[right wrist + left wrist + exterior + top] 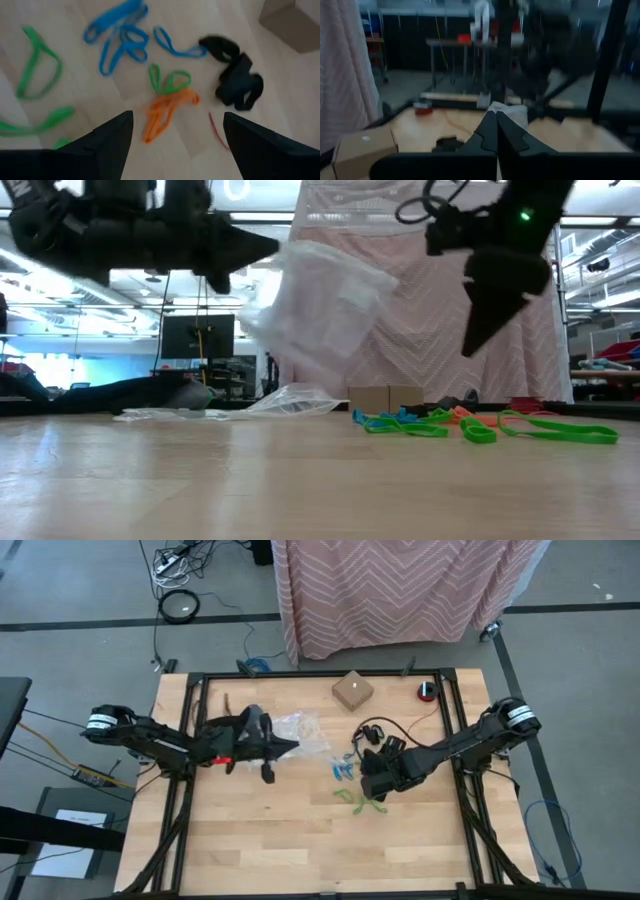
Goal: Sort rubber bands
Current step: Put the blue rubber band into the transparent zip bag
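My left gripper (pixel 292 746) is shut on a clear plastic bag (pixel 322 302) and holds it level above the table's middle left. A second clear bag (pixel 292 400) lies flat on the wood beneath it. The rubber bands lie loose on the table right of centre: blue ones (pixel 120 35), orange ones (pixel 165 114), green ones (pixel 35 65) and a black bunch (pixel 235 82). My right gripper (pixel 177 137) hangs open above them, slanting down, with the orange bands between and below its fingers and nothing touched. My left gripper pinches the clear bag by an upper edge (pixel 285 252) between its two shut fingers (pixel 495 131). The fingers lie about level and point toward the table's right. The bag hangs crumpled and slack below and beyond the fingertips, clear of the table.
A small cardboard box (pixel 352 690) stands at the table's far middle, and a red object (pixel 427 691) sits near the far right. Black frame rails (pixel 190 780) run along both sides. Bare wood lies toward the near edge.
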